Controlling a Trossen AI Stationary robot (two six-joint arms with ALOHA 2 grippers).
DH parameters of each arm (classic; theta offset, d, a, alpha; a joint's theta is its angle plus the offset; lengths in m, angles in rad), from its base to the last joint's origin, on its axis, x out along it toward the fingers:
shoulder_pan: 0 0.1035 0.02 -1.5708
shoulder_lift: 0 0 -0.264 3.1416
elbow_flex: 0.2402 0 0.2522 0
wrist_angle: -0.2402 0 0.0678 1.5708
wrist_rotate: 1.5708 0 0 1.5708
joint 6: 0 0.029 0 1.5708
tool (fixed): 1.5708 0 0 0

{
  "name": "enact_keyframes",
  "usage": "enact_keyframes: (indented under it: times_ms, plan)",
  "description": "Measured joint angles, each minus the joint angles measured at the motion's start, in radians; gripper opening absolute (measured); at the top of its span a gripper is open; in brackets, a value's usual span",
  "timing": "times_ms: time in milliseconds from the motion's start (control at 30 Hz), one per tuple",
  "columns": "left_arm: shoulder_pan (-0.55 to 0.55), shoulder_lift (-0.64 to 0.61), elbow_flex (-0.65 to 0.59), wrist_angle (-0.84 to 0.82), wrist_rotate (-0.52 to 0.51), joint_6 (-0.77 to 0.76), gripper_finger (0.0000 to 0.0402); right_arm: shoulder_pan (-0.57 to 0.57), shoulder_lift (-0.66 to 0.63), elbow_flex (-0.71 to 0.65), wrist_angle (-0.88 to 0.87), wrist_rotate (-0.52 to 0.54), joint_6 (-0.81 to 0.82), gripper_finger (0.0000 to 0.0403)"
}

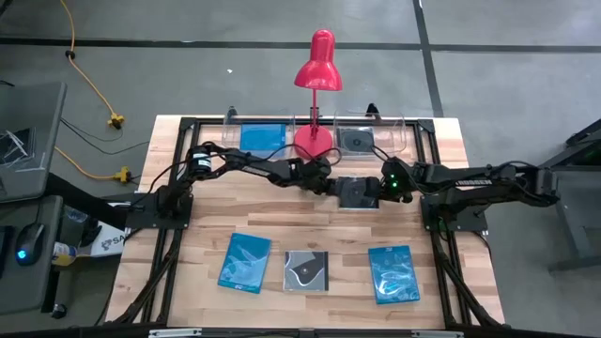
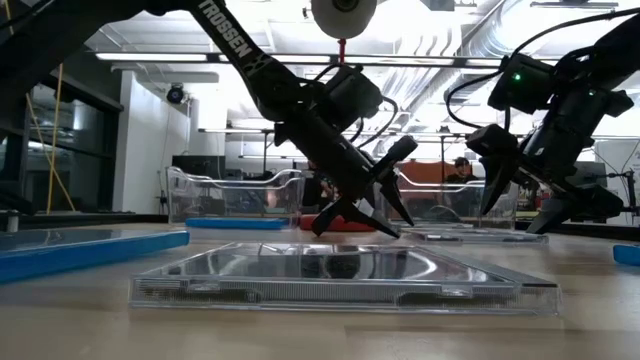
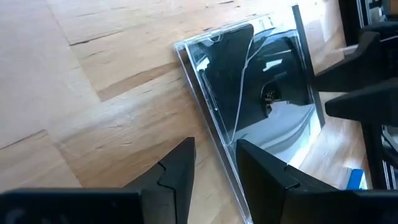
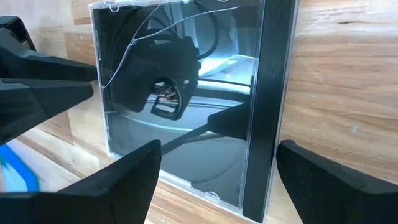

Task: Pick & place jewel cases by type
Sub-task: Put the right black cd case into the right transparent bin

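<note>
A dark jewel case (image 1: pixel 355 192) with a cracked clear lid lies flat on the wooden table's middle, between my two grippers. My left gripper (image 1: pixel 332 186) is at the case's left edge, slanting down. In the left wrist view its open fingers (image 3: pixel 214 146) stand on either side of that edge (image 3: pixel 211 124). My right gripper (image 1: pixel 379 191) is at the case's right side. It is wide open (image 4: pixel 219 149), and its fingers flank the case's near part (image 4: pixel 186 155). A blue case (image 1: pixel 244 261), a dark case with a white swirl (image 1: pixel 306 270) and another blue case (image 1: pixel 392 273) lie along the near edge. My left gripper has one finger (image 3: pixel 261 174) in front of the case's lid and the other (image 3: pixel 177 168) over bare wood beside the edge; I cannot tell whether either touches the case. The case lies flat on the table.
A red desk lamp (image 1: pixel 315 141) stands at the far middle. Clear trays flank it: the left tray (image 1: pixel 235 124) holds a blue case (image 1: pixel 262 137) and the right tray (image 1: pixel 399 131) holds a dark case (image 1: pixel 357 141). Bare wood lies between the middle case and the near row.
</note>
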Motion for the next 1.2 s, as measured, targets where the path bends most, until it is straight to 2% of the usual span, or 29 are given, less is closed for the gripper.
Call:
enact_keyframes:
  times_ms: [67, 167, 300, 433, 1000, 1100, 1200]
  plan:
    - [0.000, 0.023, 0.025, -0.022, 0.005, -0.013, 0.0119, 0.001, 0.000, 0.000, 0.006, 0.005, 0.000, 0.0312]
    - [0.002, 0.053, 0.070, -0.043, 0.078, -0.026, 0.0119, 0.001, 0.000, -0.002, 0.039, 0.007, 0.001, 0.0312]
    - [-0.001, 0.085, 0.128, -0.090, 0.117, -0.025, 0.0119, 0.001, 0.000, -0.002, 0.047, 0.010, 0.003, 0.0312]
    - [-0.008, 0.086, 0.132, -0.112, 0.052, -0.022, 0.0119, 0.001, 0.000, -0.002, 0.048, 0.011, -0.005, 0.0312]
    - [-0.006, 0.086, 0.132, -0.117, 0.057, 0.000, 0.0119, 0.001, -0.030, -0.006, 0.080, 0.011, -0.052, 0.0312]
    - [-0.006, 0.086, 0.132, -0.117, 0.060, 0.007, 0.0119, 0.000, -0.073, -0.008, 0.080, 0.049, -0.052, 0.0312]
    - [-0.006, 0.086, 0.132, -0.118, 0.060, 0.013, 0.0119, -0.006, -0.119, -0.008, 0.125, 0.143, -0.062, 0.0312]
